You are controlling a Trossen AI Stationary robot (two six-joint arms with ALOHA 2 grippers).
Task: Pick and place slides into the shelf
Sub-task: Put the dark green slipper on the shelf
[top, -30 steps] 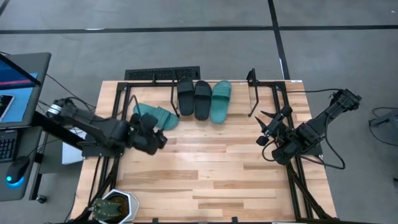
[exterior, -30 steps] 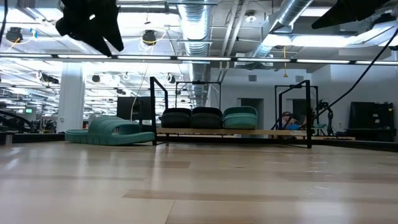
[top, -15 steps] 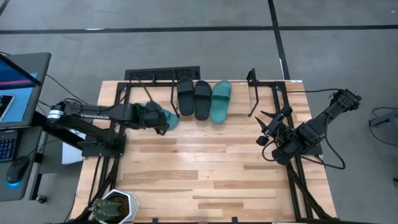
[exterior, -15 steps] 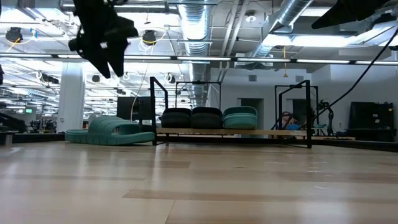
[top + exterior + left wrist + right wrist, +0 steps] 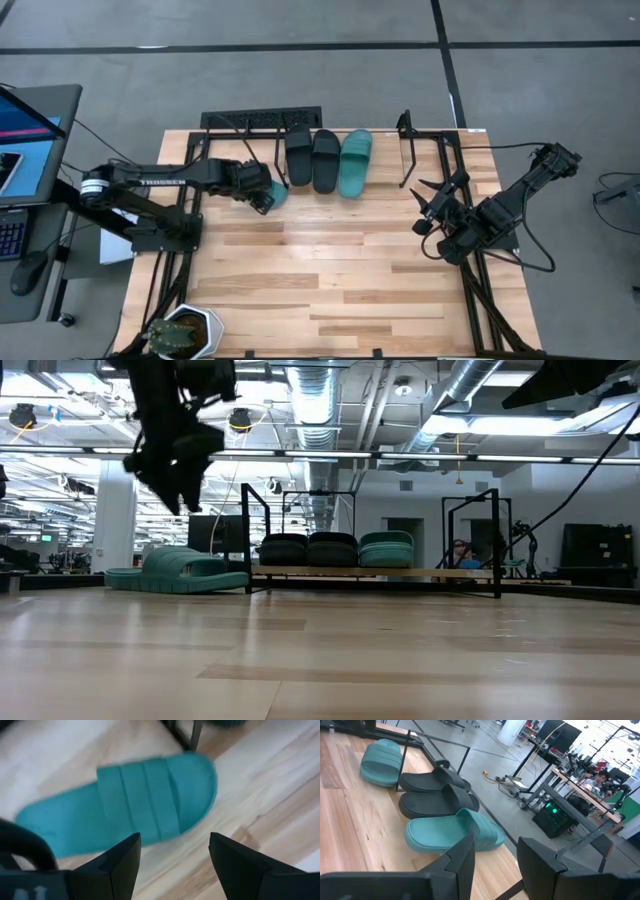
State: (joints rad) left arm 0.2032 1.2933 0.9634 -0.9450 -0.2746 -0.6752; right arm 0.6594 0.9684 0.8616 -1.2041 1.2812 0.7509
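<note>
One teal slide [image 5: 135, 800] lies flat on its sole on the table, just left of the shelf's left post [image 5: 279, 160]; it also shows in the low view [image 5: 180, 572]. My left gripper [image 5: 262, 192] hovers open right above it, fingers pointing down, touching nothing; in its own view [image 5: 175, 855] the fingers stand apart over the slide's strap end. Two black slides [image 5: 300, 156] [image 5: 326, 160] and a second teal slide [image 5: 355, 163] lie side by side on the shelf [image 5: 370, 572]. My right gripper [image 5: 430, 205] waits open at the table's right [image 5: 495, 855].
A black slotted grille [image 5: 262, 118] lies beyond the table's far edge. A potted plant [image 5: 185, 330] stands at the near left corner, a laptop [image 5: 25, 140] off the left edge. The shelf has free room between the teal slide and its right post [image 5: 405, 150].
My left gripper has gone toward the table's far edge and to the right, to a place over the loose teal slide, and has come down toward it. Its fingers stay open. The slides have not moved.
</note>
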